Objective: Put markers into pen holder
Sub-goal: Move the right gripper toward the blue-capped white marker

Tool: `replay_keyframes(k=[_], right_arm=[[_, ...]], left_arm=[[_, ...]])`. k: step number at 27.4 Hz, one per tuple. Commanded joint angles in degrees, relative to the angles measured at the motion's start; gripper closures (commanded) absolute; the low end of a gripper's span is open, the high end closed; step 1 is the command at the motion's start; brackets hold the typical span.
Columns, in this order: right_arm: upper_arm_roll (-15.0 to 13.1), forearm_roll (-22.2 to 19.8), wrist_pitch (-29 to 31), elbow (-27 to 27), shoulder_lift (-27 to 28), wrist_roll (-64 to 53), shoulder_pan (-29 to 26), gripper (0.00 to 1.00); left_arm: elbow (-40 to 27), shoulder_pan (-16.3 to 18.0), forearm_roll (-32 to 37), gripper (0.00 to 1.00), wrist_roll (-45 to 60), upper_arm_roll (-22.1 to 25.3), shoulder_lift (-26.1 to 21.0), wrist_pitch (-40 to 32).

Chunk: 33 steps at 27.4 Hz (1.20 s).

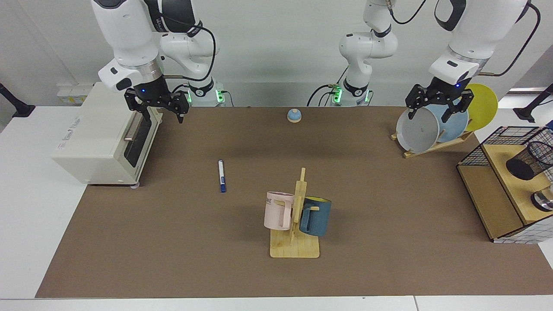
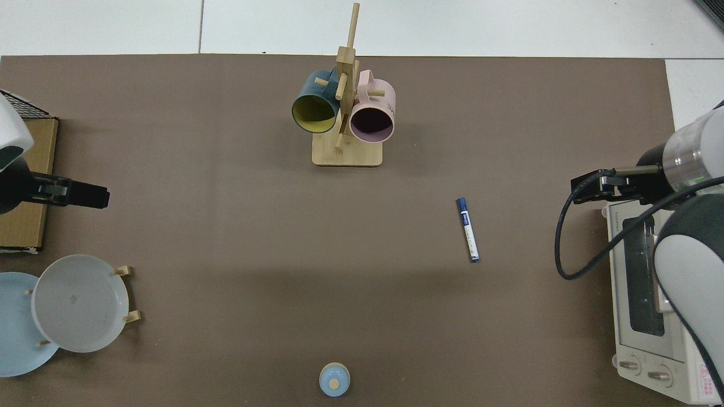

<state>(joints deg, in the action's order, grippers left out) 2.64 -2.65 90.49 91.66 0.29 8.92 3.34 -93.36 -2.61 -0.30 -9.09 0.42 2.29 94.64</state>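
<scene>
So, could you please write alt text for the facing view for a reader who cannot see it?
A marker lies on the brown mat, far from the pen holder standing upright in a shelf. The right gripper hovers by a toaster oven, the left gripper over racked plates, both open.

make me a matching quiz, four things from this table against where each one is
Things:
1. marker
2. pen holder
3. pink mug
4. grey plate

Places:
A. hung on the wooden mug tree beside the blue mug
B. lying flat on the brown mat, near the toaster oven
C. propped in the plate rack below the left gripper
D. standing upright on the wooden shelf at the table's edge

Pairs: 1-B, 2-D, 3-A, 4-C
</scene>
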Motion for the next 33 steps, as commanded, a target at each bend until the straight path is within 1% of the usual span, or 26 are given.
replay_keyframes(k=[1, 4, 9, 11, 14, 24, 28, 30, 33], right_arm=[[0.7, 4.2, 1.6, 2.0, -1.3, 0.0, -1.8, 0.0], [0.7, 5.6, 1.8, 1.9, -1.2, 0.0, -1.9, 0.0], [0.6, 6.0, 1.8, 1.8, -1.2, 0.8, -1.9, 0.0], [0.6, 6.0, 0.3, 2.4, -1.8, 3.8, -2.0, 0.0], [0.6, 5.9, 1.2, 1.6, -1.1, 8.2, -2.0, 0.0], [0.7, 6.0, 1.3, 1.8, -1.2, 8.1, -2.0, 0.0], [1.0, 6.0, 0.3, 1.8, -1.3, 8.1, -1.2, 0.0], [1.5, 6.0, 0.3, 1.8, -1.5, 8.1, -1.0, 0.0], [1.5, 6.3, 1.1, 1.9, -1.6, 8.7, 0.7, 0.0]], left_arm=[[-1.7, -0.1, 1.0, 0.0, -0.5, 0.1, 1.5, 0.5], [-1.7, 0.0, 0.9, 0.0, -0.5, 0.1, 1.5, 0.5], [-1.7, 0.1, 1.0, 0.0, -0.5, 0.1, 1.5, 0.6], [-1.7, 0.1, 0.9, 0.0, -0.5, 0.1, 1.5, 0.6], [-1.7, 0.2, 0.9, 0.0, -0.5, 0.1, 1.5, 0.7], [-1.7, 0.2, 0.9, 0.0, -0.5, 0.3, 1.5, 0.9], [-1.7, 0.2, 0.9, 0.0, -0.5, 0.3, 1.5, 0.9], [-1.7, 0.2, 0.9, 0.0, -0.5, 0.3, 1.5, 0.8], [-1.8, 0.2, 0.9, 0.0, -0.5, 0.3, 1.5, 0.4]])
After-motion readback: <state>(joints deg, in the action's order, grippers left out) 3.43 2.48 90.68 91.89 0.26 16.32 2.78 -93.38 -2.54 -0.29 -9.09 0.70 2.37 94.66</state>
